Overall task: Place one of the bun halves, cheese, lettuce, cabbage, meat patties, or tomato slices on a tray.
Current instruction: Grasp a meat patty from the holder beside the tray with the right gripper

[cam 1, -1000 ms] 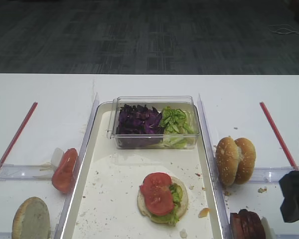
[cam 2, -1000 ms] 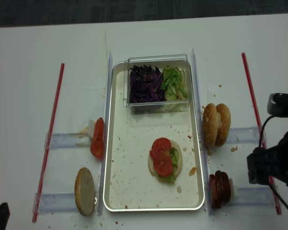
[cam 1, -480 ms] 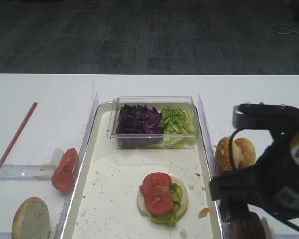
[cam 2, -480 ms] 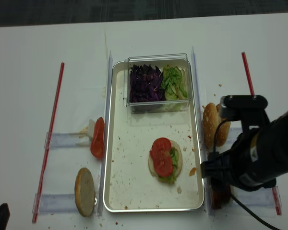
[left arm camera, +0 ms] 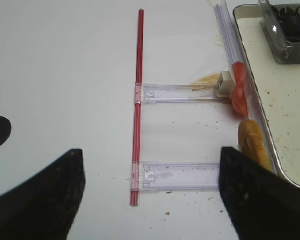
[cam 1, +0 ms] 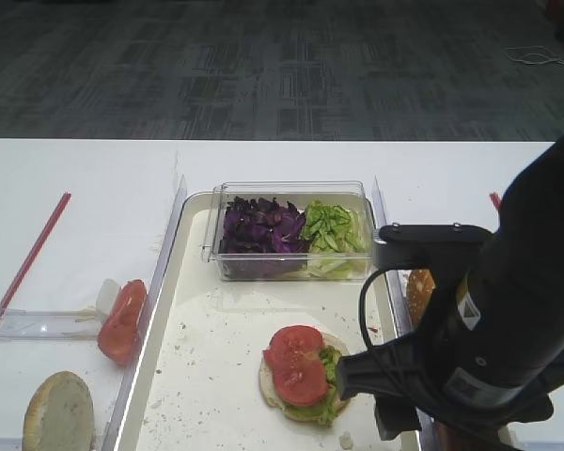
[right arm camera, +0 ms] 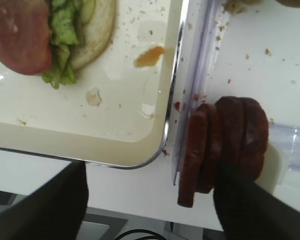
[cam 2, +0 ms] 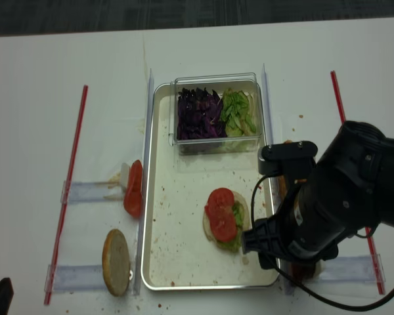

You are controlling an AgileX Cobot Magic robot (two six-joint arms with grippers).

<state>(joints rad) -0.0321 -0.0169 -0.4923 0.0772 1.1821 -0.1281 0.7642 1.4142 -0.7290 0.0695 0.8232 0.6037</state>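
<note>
The cream tray (cam 1: 169, 310) holds a bun half (cam 1: 343, 376) topped with lettuce and two tomato slices (cam 1: 298, 362). My right gripper (right arm camera: 150, 210) is open above the tray's front right corner (right arm camera: 155, 152). Its right finger (right arm camera: 250, 205) overlaps the meat patties (right arm camera: 225, 135), which stand on edge just outside the rim. In the overhead views my right arm (cam 2: 328, 203) hides those patties. My left gripper (left arm camera: 150, 200) is open over bare table, left of a bun half (left arm camera: 252, 142) and tomato slices (left arm camera: 238, 95). Cheese is out of view.
A clear box at the tray's back holds cabbage (cam 1: 258, 230) and lettuce (cam 1: 331, 230). Clear plastic rails (left arm camera: 180, 176) and red strips (left arm camera: 137, 100) lie on the white table. An orange crumb (right arm camera: 149, 55) sits in the tray. Another bun (cam 1: 418, 291) peeks out behind my right arm.
My right arm has swung in from the right edge to above the tray's front right corner, and it now covers the patties and most of the right-hand bun.
</note>
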